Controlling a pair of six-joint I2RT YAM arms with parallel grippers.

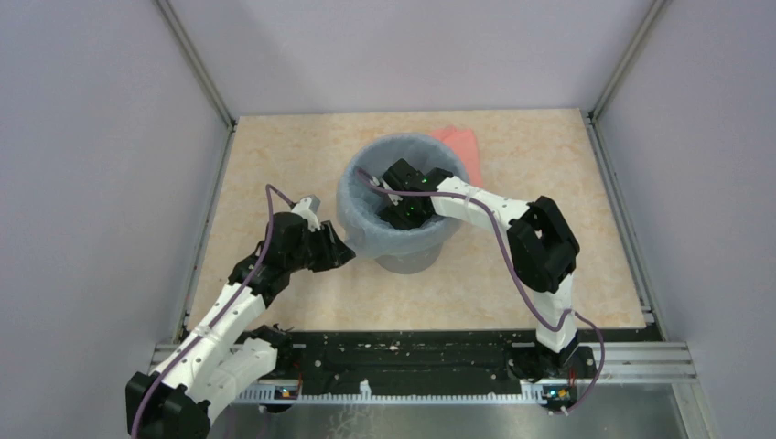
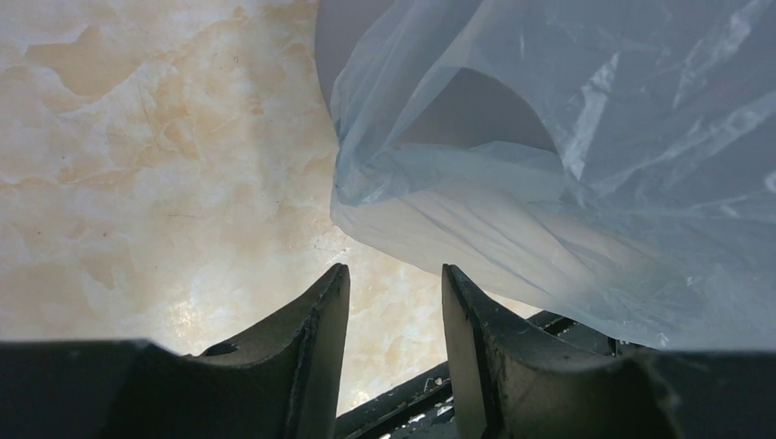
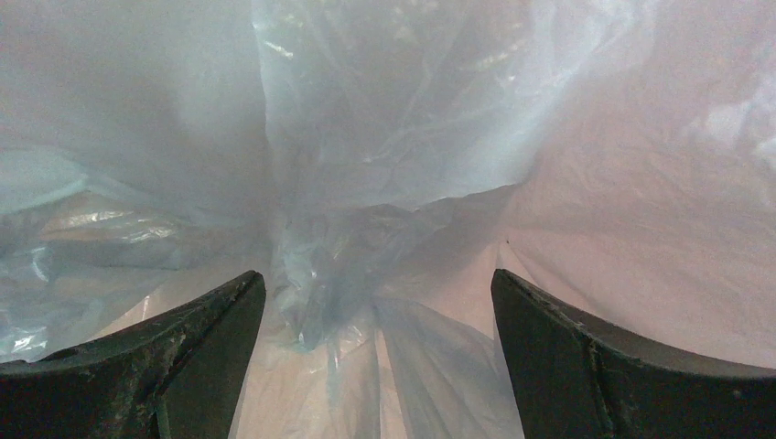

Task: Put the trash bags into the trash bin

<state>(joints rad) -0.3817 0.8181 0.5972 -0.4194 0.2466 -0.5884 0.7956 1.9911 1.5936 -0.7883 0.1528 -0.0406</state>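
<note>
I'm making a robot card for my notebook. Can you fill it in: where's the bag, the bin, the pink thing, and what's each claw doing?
bag: pale-blue trash bag, inside the bin, its edges draped over the rim
bin: grey trash bin, upright on the table
right gripper: open, down inside the bin, plastic all around it
left gripper: open, holding nothing, beside the bin's left wall
pink piece: flat on the table behind the bin

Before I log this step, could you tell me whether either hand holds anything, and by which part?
Nothing is held. The left hand stands open beside the trash bag; the right hand is open inside the bag-lined trash bin.
</note>
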